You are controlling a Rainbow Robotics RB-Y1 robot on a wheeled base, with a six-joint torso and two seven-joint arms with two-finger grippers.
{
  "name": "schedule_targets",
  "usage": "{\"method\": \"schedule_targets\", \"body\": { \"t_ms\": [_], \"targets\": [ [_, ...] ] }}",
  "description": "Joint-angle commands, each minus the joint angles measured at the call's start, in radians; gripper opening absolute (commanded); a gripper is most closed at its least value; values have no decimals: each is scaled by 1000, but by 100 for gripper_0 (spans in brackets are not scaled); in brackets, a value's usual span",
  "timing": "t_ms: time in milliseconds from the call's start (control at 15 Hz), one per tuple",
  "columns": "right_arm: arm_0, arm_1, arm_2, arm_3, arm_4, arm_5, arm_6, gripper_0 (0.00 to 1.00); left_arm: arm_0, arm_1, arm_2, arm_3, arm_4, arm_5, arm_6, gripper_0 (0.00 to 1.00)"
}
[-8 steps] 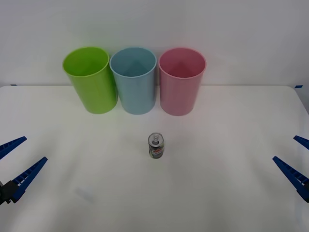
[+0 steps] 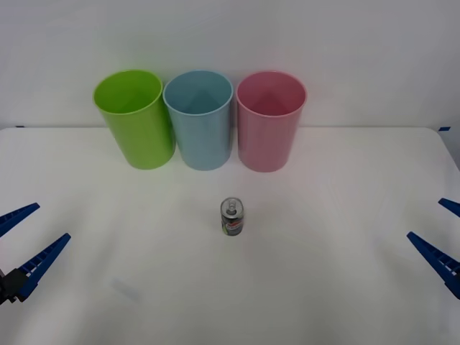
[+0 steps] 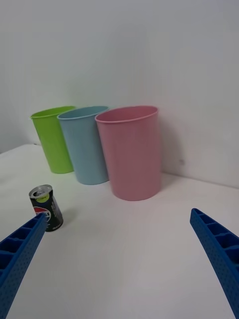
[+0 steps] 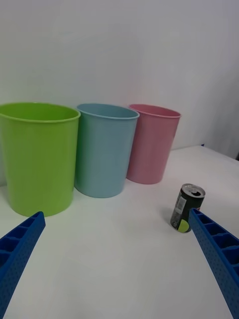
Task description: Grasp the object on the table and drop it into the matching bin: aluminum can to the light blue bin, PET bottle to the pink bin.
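The aluminum can [image 2: 233, 218] stands upright at the middle of the white table [image 2: 323, 280], silver top up, with a dark label. Behind it, the light blue bin [image 2: 203, 129] stands between a lime green bin [image 2: 136, 126] and the pink bin [image 2: 269, 133]. My left gripper [image 2: 50, 221] is open, raised over the table's left side and far from the can. At the right side my right gripper [image 2: 425, 218] is open too. In the right wrist view, the can [image 3: 46, 208] sits by one fingertip [image 3: 30, 234]. In the left wrist view, the can [image 4: 187, 208] sits by a fingertip [image 4: 209, 234].
The three bins stand in a tight row at the table's far edge against a white wall. Open tabletop surrounds the can on every side. Each bin's inside is bare as far as the front view shows.
My right gripper has edged very slightly upward. The can, the bins and the left gripper have not moved.
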Motion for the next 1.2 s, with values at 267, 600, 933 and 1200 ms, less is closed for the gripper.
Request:
{"method": "schedule_targets", "body": {
  "t_ms": [267,600,933,1200],
  "targets": [
    [-21,0,115,12,44,18,21,100,0,0,0,0,0,0,0,100],
    [-91,0,232,123,46,29,72,100,0,0,0,0,0,0,0,100],
    [-145,54,275,155,124,35,127,100,0,0,0,0,0,0,0,100],
    [-179,146,275,155,218,38,196,100,0,0,0,0,0,0,0,100]
  ]
}}
